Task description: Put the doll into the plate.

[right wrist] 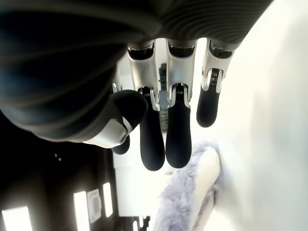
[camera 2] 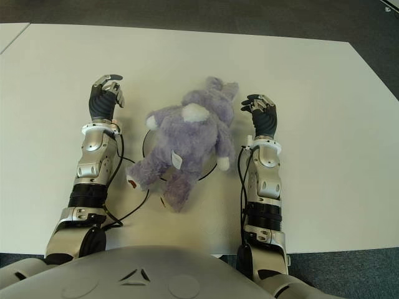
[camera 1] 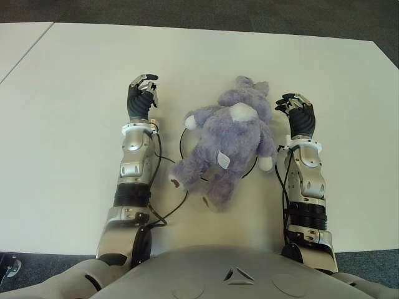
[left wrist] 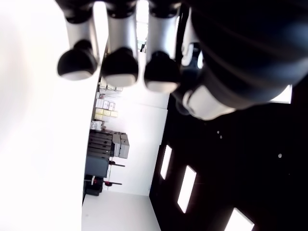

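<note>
**Soft purple doll lies over the plate, both hands empty beside it**

The wide white table point(camera 1: 75, 93) fills most of the head views. In the middle of it lies the fluffy purple stuffed doll with white paws point(camera 1: 230, 140). It is sprawled on top of the small round white plate with a dark rim point(camera 1: 182, 142), and it hides almost all of the plate. Its legs hang over the near rim onto the table, and its head sticks out past the far rim.

The doll looks light, squashy and not slippery, so it should bend when lifted. The fat middle of its body looks like the best place to hold.

The left hand point(camera 1: 142, 96) shows just left of the doll, and the right hand point(camera 1: 298, 113) shows just right of it. Each hand has its fingers gently bent and a little apart, holding nothing
</note>
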Motion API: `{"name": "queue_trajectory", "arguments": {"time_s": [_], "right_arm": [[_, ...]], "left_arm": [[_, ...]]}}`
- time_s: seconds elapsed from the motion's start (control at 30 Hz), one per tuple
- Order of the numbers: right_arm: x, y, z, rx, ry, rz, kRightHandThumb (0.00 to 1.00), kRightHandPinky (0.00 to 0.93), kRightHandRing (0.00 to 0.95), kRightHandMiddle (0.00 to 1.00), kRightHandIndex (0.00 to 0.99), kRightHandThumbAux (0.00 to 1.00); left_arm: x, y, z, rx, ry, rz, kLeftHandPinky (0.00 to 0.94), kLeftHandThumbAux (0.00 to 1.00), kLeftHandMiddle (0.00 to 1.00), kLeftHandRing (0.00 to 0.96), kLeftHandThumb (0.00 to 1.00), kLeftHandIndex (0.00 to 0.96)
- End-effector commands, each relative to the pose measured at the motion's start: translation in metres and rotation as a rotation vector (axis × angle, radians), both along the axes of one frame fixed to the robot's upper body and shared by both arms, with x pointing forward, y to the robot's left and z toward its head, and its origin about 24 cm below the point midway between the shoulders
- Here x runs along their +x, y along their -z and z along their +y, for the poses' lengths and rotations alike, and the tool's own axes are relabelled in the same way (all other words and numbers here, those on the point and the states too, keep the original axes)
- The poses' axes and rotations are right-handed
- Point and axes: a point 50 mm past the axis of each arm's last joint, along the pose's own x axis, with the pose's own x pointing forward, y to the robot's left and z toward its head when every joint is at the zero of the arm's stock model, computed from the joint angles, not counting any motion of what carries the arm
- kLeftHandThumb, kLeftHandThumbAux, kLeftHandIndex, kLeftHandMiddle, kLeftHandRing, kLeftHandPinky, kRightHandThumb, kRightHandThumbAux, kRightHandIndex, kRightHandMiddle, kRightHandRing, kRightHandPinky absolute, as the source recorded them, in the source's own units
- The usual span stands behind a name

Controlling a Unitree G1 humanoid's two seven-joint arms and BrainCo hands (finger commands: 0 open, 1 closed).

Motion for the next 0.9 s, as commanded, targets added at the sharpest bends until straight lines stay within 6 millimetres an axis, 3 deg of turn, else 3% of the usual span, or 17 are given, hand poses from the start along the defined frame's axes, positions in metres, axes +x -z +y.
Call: {"name": "queue_trajectory", "arguments": {"time_s": [0.03, 0.9], "right_arm": [[-0.003, 0.015, 0.005, -0.011, -0.002, 0.086, 0.849, 0.772, 0.773, 0.593, 0.432, 0.673], [-0.002, 0.030, 0.012, -0.084, -0.064, 0.174, 0.850, 0.831, 0.822, 0.576, 0.434, 0.672]], "left_arm": [[-0.006, 0.009, 0.002, 0.009, -0.023, 0.044, 0.835, 0.705, 0.871, 0.869, 0.709, 0.442], [-0.012, 0.015, 0.004, 0.021, -0.061, 0.049, 0.848, 0.704, 0.874, 0.872, 0.710, 0.442]]}}
